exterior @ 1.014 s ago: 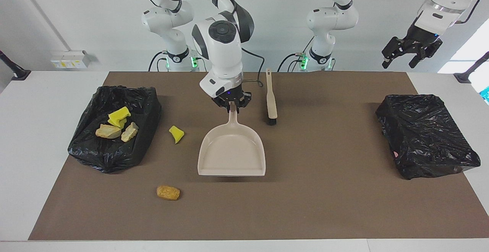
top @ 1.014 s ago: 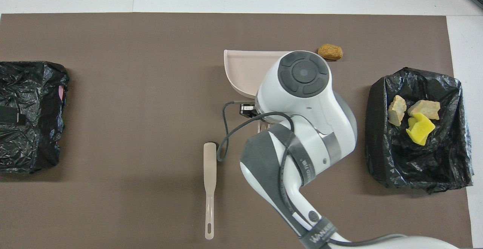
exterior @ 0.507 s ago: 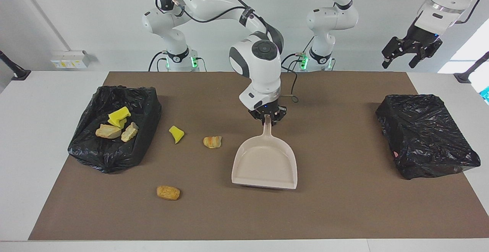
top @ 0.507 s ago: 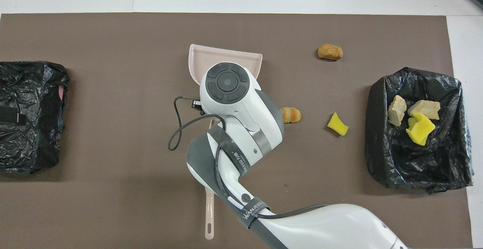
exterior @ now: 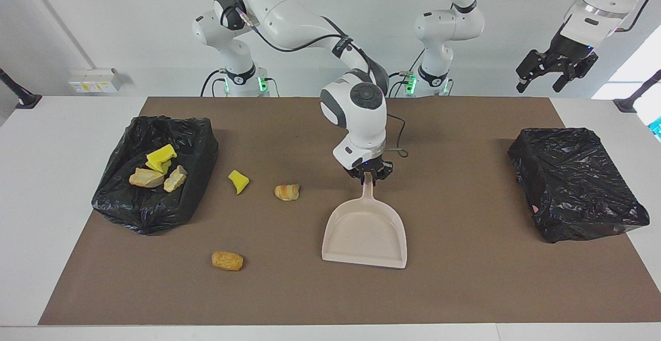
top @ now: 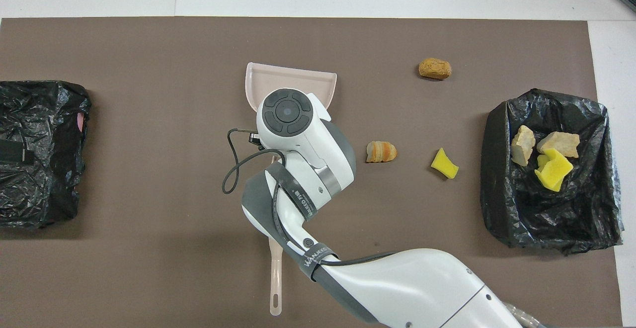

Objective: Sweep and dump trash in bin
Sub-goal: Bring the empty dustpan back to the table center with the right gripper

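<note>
While the right gripper (exterior: pixel 368 173), jaws pinching the dustpan (exterior: pixel 365 232) handle, has carried it toward the mat's middle, uncovering the striped lump (exterior: pixel 287 192), sweeping can resume; the left gripper (exterior: pixel 553 70) waits raised, jaws spread. Counted trash: three scraps loose near the right arm's end, the yellow sponge (exterior: pixel 238 181), striped lump and brown lump (exterior: pixel 227 261); three more in the bin (exterior: pixel 196 139); two bins, one dustpan, one brush (top: pixel 275 278).

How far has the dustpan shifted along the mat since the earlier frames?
Yes, it moved. The dustpan, held by the right gripper, went away from the bin with trash, toward the left arm's end.

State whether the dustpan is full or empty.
Empty: the dustpan, held by the right gripper, shows only bare beige floor.
</note>
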Available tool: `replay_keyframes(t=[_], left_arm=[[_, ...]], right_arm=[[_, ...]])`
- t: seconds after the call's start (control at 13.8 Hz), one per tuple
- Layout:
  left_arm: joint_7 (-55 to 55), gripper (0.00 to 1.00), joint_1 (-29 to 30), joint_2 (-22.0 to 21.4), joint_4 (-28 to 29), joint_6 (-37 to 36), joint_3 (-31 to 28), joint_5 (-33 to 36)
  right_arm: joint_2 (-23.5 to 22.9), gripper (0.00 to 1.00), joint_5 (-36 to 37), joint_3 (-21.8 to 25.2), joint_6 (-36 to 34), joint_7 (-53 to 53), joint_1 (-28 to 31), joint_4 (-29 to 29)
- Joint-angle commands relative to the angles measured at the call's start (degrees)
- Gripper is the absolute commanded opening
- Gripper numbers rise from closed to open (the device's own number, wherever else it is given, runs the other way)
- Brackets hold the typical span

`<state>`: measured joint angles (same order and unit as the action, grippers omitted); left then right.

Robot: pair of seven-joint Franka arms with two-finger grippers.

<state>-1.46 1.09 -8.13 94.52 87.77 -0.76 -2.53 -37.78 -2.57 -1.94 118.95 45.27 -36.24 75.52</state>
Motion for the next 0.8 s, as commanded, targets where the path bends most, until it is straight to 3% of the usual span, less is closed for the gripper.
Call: replay_keyframes(t=[0.0,0.43,0.72], left_arm=[[0.4,1.0,0.3,-0.1,-0.7,-1.3,0.1,0.2],[0.4,1.0,0.3,-0.1,-0.7,-1.3,0.1,0.2],[0.4,1.0,0.3,-0.1,-0.7,-1.3,0.2,0.2]], right_arm=[[1.6,1.0,3.0,0.1,-1.6,-1.8,-2.3,-1.3],[11.4,1.0,1.8,-0.3,-10.2,-2.5,-1.6,3.1],[21.7,1.0,-2.3,-0.3,-9.5,-1.7,-4.4,17.5]])
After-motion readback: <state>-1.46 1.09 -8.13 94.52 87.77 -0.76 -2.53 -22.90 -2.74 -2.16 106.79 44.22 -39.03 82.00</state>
